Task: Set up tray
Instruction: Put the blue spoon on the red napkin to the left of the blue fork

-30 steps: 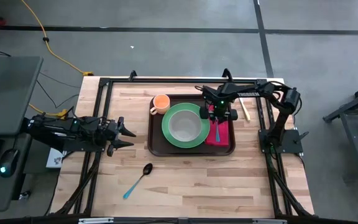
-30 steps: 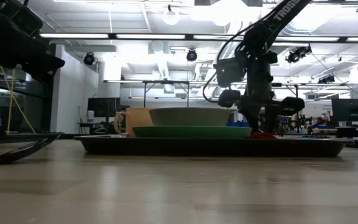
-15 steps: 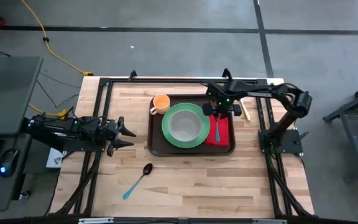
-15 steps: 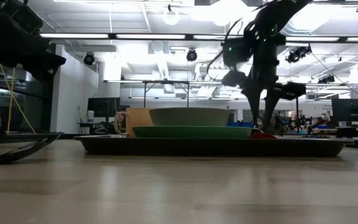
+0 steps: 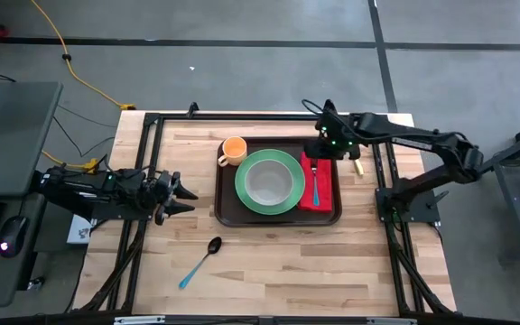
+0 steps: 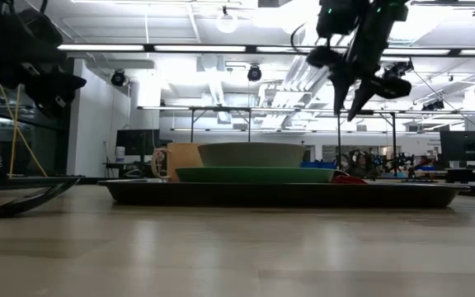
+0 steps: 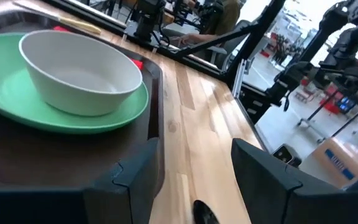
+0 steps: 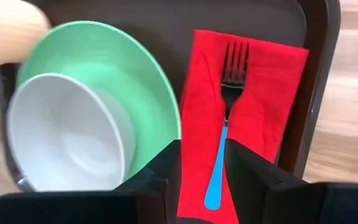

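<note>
A spoon (image 5: 202,259) with a blue handle lies alone on the wooden table (image 5: 269,262), nearest the front edge and well apart from everything else. It looks like the piece not yet put in its place. If an arm reaches for it and comes down too fast, the spoon could slide away or get knocked off the front edge.

Next comes the tray (image 5: 227,206), big and dark brown, sitting in the middle of the table. On it are a green plate (image 5: 245,195) with a white bowl (image 5: 267,183) on top, a red napkin (image 5: 324,190) with a fork (image 5: 315,181) lying on it, and an orange cup (image 5: 234,149) in the far corner.

The left gripper (image 5: 186,193) waits beside the tray, on the left, with its fingers partly open and nothing in them. It is well above the table, a short way from the tray's rim, but a careless move could bump the tray and shake the bowl.

Farthest away, the right gripper (image 5: 325,151) hangs above the far end of the napkin. Its fingers are a little apart and hold nothing. If it drops back down crooked, it could catch the napkin and drag the fork off.

A pale stick (image 5: 356,162) lies just past the tray's right side. I cannot tell what it is.
</note>
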Robot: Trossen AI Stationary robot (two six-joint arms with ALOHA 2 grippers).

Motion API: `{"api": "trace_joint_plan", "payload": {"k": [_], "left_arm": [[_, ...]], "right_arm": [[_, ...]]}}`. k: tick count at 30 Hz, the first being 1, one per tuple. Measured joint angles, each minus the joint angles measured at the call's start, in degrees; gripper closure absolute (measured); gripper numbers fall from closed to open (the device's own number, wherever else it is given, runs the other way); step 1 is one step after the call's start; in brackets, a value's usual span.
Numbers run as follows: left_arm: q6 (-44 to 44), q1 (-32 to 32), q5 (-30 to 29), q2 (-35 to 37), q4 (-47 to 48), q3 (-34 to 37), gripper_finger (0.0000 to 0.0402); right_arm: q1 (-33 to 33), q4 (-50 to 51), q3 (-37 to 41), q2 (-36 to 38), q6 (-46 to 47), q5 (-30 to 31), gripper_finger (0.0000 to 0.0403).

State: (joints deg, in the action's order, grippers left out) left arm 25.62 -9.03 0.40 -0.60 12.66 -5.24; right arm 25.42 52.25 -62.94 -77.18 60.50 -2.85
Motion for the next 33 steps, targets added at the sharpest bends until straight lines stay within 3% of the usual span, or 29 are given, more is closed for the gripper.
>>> {"api": "trace_joint_plan", "payload": {"k": [5, 11, 15, 24, 33], "left_arm": [[5.4, 0.0, -1.3, 0.0, -0.1, -0.1, 0.0172], [21.5, 0.0, -6.4, 0.0, -0.1, -0.1, 0.0172], [24.2, 0.0, -8.0, 0.0, -0.1, -0.1, 0.0172], [32.0, 0.0, 1.0, 0.0, -0.2, -0.2, 0.0172], [31.8, 0.0, 1.8, 0.0, -0.2, -0.2, 0.0172]], "right_arm": [[-2.3, 0.0, 0.0, 3.6, -0.8, 0.6, 0.0304], [-6.7, 0.0, 0.0, 5.9, -2.5, 2.8, 0.0304], [-9.7, 0.1, 0.0, 6.6, -2.4, 4.1, 0.0304], [-14.1, 0.1, 0.0, 6.8, -2.2, 7.4, 0.0304], [-16.7, 0.8, 0.0, 7.2, -4.2, 16.0, 0.0304]]}}
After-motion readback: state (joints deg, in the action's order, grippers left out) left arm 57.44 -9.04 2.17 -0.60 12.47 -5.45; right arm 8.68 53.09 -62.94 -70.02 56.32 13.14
